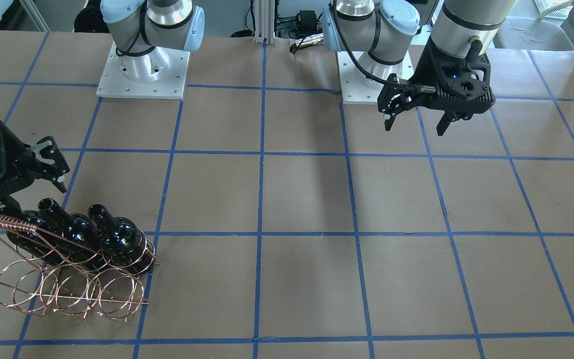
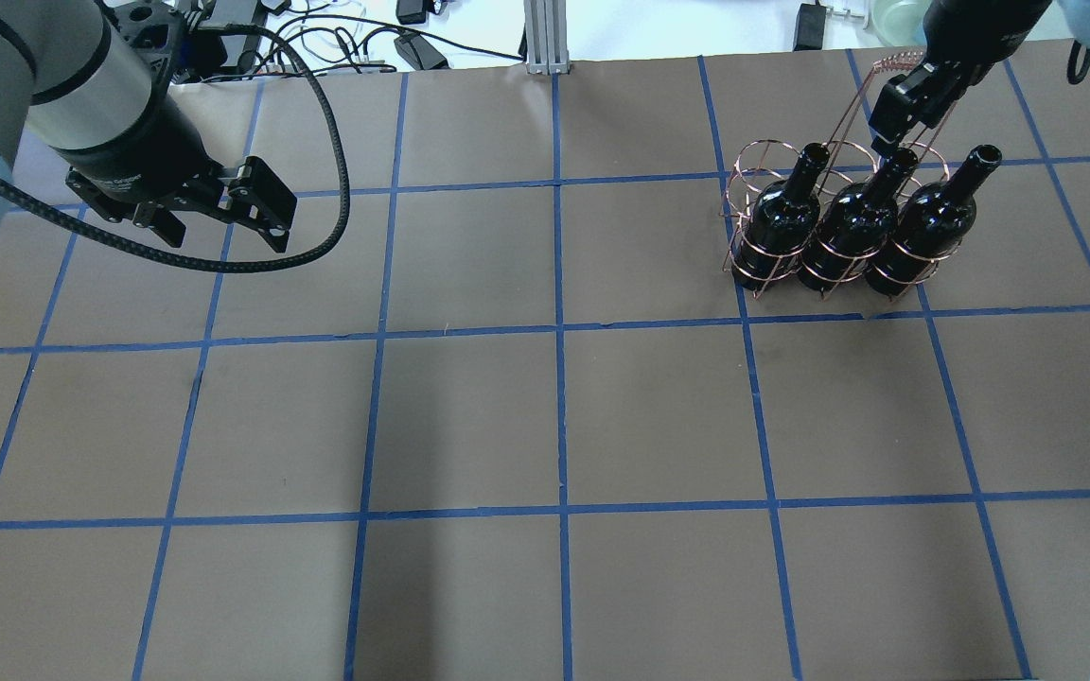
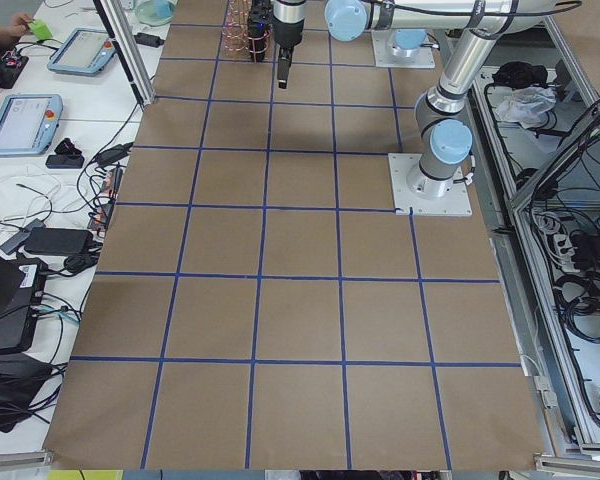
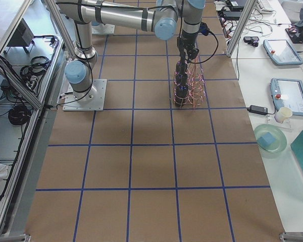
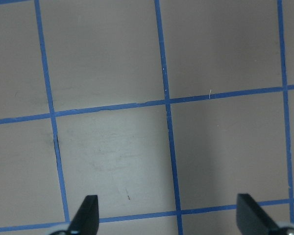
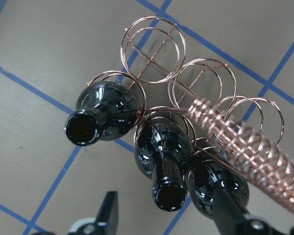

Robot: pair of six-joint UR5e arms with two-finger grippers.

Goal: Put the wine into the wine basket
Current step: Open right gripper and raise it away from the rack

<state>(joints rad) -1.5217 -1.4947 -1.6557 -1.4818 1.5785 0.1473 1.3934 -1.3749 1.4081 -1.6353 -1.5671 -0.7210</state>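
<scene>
Three dark glossy wine bottles stand upright in the front row of the copper wire basket (image 2: 763,156): the left one (image 2: 784,213), the middle one (image 2: 852,222) and the right one (image 2: 933,218). The basket's back rings (image 6: 154,41) are empty and its braided handle (image 6: 245,142) rises beside them. My right gripper (image 6: 166,203) is open and hovers just above the bottle necks, with the middle bottle's mouth (image 6: 169,193) between its fingers; it also shows in the overhead view (image 2: 897,123). My left gripper (image 2: 223,208) is open and empty, far away over bare table (image 5: 169,220).
The table is covered in brown paper with a blue tape grid (image 2: 559,331). Both arm bases (image 1: 142,70) stand at the robot's side of the table. Cables and an aluminium post (image 2: 537,38) lie beyond the far edge.
</scene>
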